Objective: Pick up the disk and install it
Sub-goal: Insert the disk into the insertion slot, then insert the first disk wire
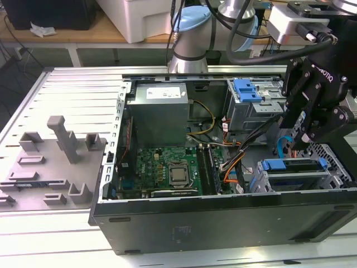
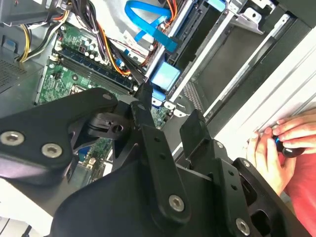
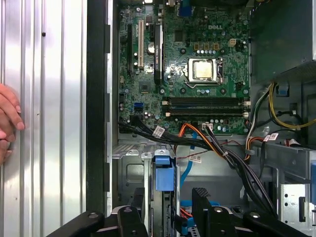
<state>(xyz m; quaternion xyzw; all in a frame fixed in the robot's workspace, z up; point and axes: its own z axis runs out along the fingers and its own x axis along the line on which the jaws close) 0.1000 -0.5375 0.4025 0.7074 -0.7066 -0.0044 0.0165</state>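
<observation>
Exterior view, surface: a ribbed metal worktop carried an open computer case at mid-frame. A grey fixture of blocks and posts sat on the exterior view's left.
Exterior view, room: a wooden worktop ran along the back, with a white box and a crumpled white scrap on it. The arm rose at upper centre.
Exterior view, case: a grey power supply sat above the green motherboard. A silver cage with a blue clip stood toward the upper right.
Exterior view, disk: the disk lay in the bay at the lower right of the case, its blue bracket showing.
Exterior view, claw: the claw hung just above the disk, beside a looped blue cable.
Second wrist view, claw: the claw stood part open with nothing between its fingers. The disk's blue bracket lay just beyond the tips.
Second wrist view, surface: a hand rested on the pale worktop outside the case wall.
First wrist view, claw: the claw stood part open and empty, with the disk seated in the silver bay near its tips.
First wrist view, surface: a hand lay on the ribbed worktop beside the dark case wall, and the motherboard was beyond the bay.
</observation>
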